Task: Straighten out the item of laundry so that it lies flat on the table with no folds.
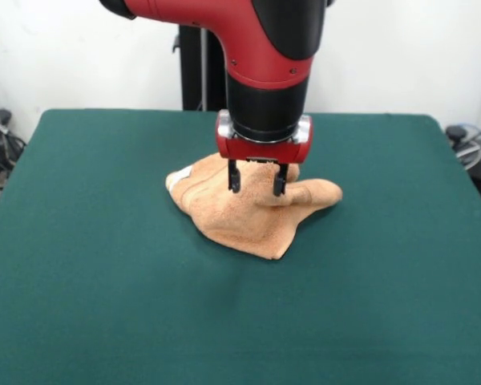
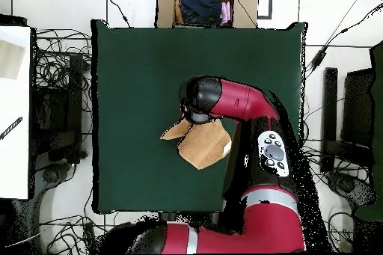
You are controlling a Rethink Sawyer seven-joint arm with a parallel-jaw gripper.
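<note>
The item of laundry point(image 1: 248, 212), a peach-orange terry towel, lies crumpled and folded near the middle of the green table point(image 1: 88, 265). A flap sticks out to the right and a pale label shows at its left corner. My gripper point(image 1: 256, 183) hangs above the towel's near part in the front view, open, its two black fingers spread with nothing between them. In the overhead view the towel point(image 2: 200, 143) shows as a folded shape with a pointed flap to the left. The arm's black wrist point(image 2: 199, 99) hides the gripper and the towel's upper edge there.
A cardboard box point(image 2: 203, 4) holding dark clothes stands beyond the table's far edge in the overhead view. Cables and black equipment lie on the floor at both sides. A white surface point(image 2: 13, 110) runs along the left.
</note>
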